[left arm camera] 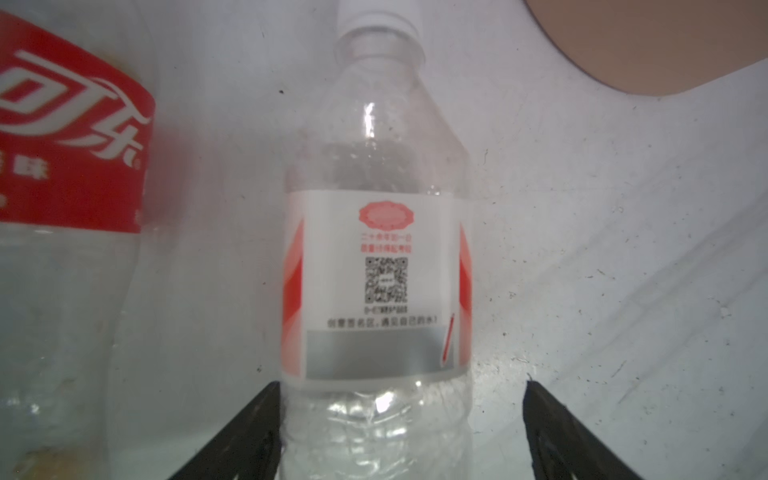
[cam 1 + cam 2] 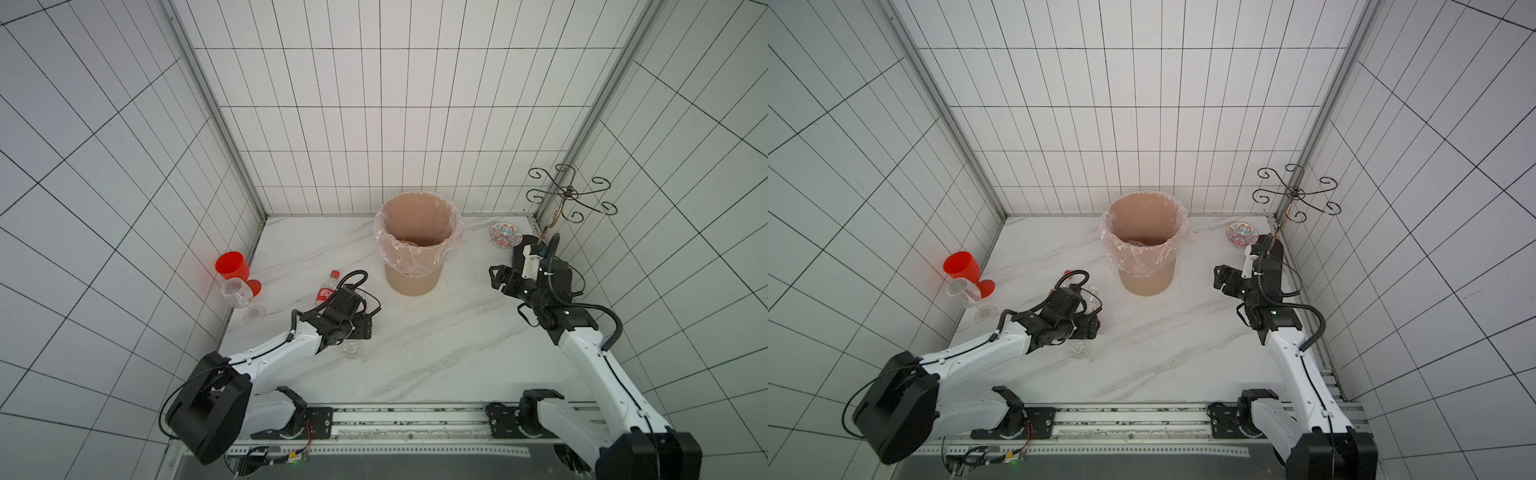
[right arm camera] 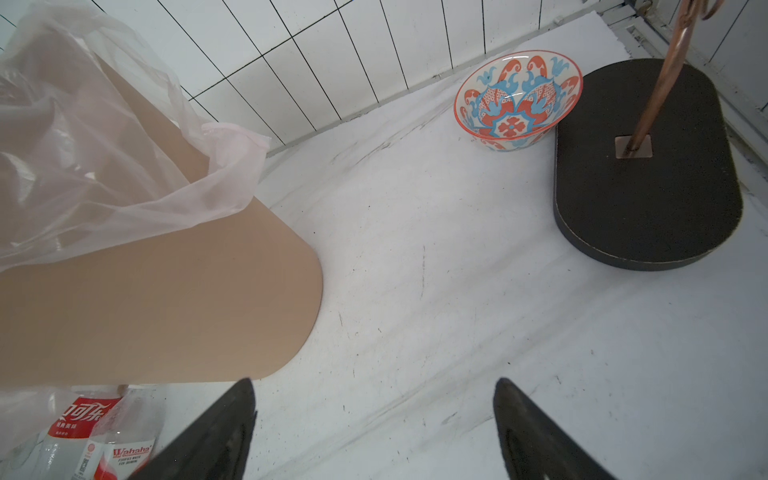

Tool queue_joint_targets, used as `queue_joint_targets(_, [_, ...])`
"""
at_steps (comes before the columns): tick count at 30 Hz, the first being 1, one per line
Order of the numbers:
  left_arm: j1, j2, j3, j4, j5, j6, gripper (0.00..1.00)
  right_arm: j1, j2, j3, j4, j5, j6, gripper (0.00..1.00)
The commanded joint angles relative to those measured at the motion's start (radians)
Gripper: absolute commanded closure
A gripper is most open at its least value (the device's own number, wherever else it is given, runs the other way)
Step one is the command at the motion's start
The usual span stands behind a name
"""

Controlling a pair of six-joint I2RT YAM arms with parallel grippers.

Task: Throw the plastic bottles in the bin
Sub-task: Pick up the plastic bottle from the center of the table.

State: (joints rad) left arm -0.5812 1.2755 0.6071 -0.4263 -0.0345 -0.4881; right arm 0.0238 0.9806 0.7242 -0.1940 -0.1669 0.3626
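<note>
— On the table (image 2: 436, 332), what is the surface like?

— White marble pattern with grey veins running slantwise. The wrist views show small dark specks and scuffs on it. White tiled walls (image 2: 332, 124) with dark joints close it in on three sides. There are metal posts (image 2: 216, 108) in the back corners, and a rail (image 2: 407, 419) along the near edge carries both arms.

— And the bottles?

— Two lie side by side left of the middle, caps toward the back wall: the cola bottle (image 1: 70, 145) with its red label and, just beside it, a white-capped bottle (image 1: 378, 270). The bin (image 2: 411, 282) stands upright near the back wall, a clear liner (image 2: 415, 253) folded over its rim. Both bottles lie apart from it, in front and to its left.

— The tools?

— The left tool (image 1: 402, 381) is spread around the white-capped bottle below its label. One finger touches the bottle and the other stands off. The right tool (image 3: 375, 380) hovers spread wide over bare table right of the bin, with nothing between its fingers.

— What else?

— A red goblet (image 2: 232, 265) and a wine glass (image 2: 239, 293) stand by the left wall. In the back right corner a patterned bowl (image 2: 505, 235) sits just beside a metal stand (image 3: 648, 199) with a dark oval base.
</note>
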Motion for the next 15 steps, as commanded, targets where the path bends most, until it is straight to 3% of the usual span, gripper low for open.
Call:
queue_joint_targets(1, [-0.006,0.038,0.010,0.060,-0.035,0.003,0.20,-0.015,-0.011,-0.057,0.016,-0.016,0.004,0.12])
queue_joint_targets(5, [-0.010,0.076,0.022,0.071,-0.028,-0.001,0.39,-0.019,-0.011,-0.057,0.017,-0.019,0.006,0.12])
queue_joint_targets(8, [-0.026,0.035,0.025,0.060,-0.057,-0.001,0.48,-0.020,-0.011,-0.057,0.018,-0.023,0.005,0.13])
queue_joint_targets(15, [-0.032,-0.269,0.098,-0.067,-0.234,0.034,0.48,-0.020,-0.001,-0.058,0.027,-0.043,0.002,0.14])
